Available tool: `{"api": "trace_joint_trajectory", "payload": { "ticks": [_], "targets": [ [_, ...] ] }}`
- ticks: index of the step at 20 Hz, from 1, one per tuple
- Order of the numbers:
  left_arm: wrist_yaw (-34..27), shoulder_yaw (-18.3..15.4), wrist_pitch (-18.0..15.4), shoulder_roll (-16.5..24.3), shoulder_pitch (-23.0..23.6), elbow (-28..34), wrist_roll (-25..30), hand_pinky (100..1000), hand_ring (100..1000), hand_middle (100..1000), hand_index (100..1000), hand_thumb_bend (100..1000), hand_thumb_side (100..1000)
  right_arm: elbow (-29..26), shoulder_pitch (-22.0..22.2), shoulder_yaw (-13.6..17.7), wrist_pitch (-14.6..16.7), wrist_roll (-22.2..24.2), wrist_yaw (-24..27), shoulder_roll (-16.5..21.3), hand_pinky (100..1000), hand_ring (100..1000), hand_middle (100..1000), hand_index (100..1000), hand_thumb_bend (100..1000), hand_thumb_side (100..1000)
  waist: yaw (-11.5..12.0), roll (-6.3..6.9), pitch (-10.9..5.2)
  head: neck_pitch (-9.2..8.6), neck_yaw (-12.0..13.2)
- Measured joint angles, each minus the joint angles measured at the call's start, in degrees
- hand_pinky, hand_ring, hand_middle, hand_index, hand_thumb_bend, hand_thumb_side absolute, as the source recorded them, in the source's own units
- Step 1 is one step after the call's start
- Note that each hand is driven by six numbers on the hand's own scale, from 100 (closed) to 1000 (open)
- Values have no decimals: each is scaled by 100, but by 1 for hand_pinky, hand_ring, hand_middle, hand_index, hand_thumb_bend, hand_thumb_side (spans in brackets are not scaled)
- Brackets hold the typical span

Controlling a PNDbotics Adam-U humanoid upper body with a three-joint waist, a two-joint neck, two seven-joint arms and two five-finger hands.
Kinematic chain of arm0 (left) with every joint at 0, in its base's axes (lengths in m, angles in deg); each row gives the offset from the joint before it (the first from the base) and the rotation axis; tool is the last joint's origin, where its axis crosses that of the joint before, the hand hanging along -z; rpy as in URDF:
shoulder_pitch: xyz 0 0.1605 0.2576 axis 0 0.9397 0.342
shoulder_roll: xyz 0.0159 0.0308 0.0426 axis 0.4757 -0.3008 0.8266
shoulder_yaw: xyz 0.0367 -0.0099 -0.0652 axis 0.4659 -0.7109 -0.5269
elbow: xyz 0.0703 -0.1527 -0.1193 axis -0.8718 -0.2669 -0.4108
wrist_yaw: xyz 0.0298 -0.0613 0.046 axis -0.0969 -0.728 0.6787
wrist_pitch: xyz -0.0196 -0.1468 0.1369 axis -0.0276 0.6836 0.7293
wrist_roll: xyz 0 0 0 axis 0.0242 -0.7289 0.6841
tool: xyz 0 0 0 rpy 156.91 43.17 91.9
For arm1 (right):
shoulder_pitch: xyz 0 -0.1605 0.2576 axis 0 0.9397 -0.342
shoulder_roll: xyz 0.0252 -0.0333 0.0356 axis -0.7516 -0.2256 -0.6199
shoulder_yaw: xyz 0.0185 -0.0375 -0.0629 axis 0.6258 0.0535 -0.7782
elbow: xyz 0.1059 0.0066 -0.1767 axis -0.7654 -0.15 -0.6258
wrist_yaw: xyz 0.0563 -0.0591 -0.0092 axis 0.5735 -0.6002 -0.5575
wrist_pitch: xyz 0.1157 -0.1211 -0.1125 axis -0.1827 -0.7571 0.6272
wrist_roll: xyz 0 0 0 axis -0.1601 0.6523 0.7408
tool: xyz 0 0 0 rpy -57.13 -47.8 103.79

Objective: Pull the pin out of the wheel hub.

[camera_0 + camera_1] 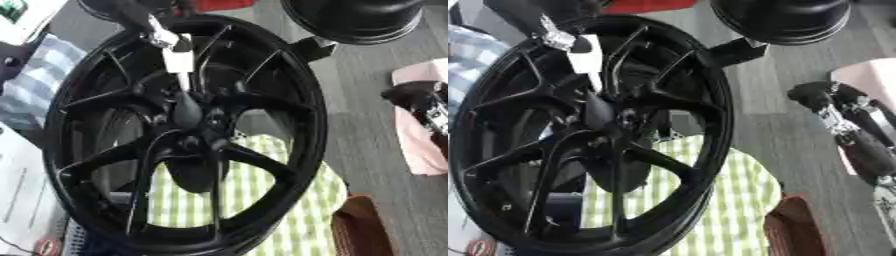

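Wheel hub (188,135): we see a black multi-spoke rim, lying nearly flat and filling the view, over a green checked cloth (297,210).
Left robot hand (179,107): reaches from the upper left toward the hub centre; we cannot tell its finger state.
Right robot hand (859,135): at the right edge; finger state unclear.
Pin: we see it, white, at the hub centre.

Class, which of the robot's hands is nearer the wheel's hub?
Left. The left hand reaches in from the upper left, toward the hub. The right hand is off to the right, outside the wheel's rim.
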Motion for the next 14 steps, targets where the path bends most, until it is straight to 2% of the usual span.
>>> {"api": "trace_joint_trajectory", "payload": {
  "ticks": [7, 14],
  "targets": [
    [167, 42, -82, -45, 12, -68, 7, 918, 842, 811, 906, 511, 667, 0, 0, 0, -4, -1, -10, -16, 969, 844, 698, 732, 100, 564, -41, 1, 2, 0, 5],
    [378, 73, -82, -50, 72, -116, 6, 916, 845, 817, 911, 508, 644, 0, 0, 0, -21, -5, -21, -53, 969, 844, 697, 732, 100, 565, -62, 2, 11, 0, 45]
  ]
}}
